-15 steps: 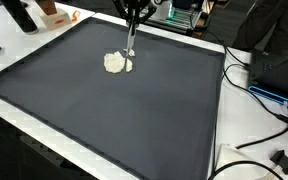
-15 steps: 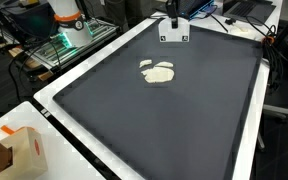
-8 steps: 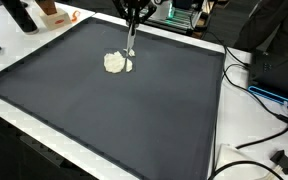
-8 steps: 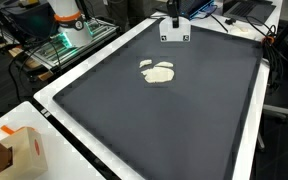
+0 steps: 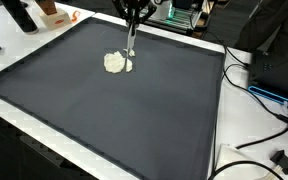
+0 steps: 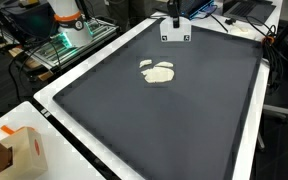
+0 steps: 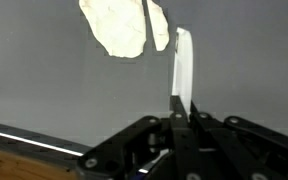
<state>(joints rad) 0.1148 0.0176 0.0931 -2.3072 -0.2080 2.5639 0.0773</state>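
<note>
A flat cream lump (image 5: 115,63) lies on the dark mat (image 5: 134,110), toward its far side, and it also shows in the other exterior view as the lump (image 6: 159,72). My gripper (image 5: 133,16) hangs above it, shut on a thin white blade-like tool (image 5: 131,45) that points down to the lump's edge. In the wrist view the tool (image 7: 184,65) sticks out from the gripper (image 7: 182,112), with its tip beside the lump (image 7: 116,27). A narrow strip (image 7: 158,24) of the lump stands apart from the main piece, between it and the tool.
The mat sits on a white-edged table (image 5: 220,120). Cables (image 5: 264,95) run along one side, with a small black part (image 5: 281,158) near the corner. An orange and white box (image 6: 19,150) stands at a near corner. Lit electronics (image 6: 69,42) and a white robot arm base (image 6: 66,12) stand beyond the mat.
</note>
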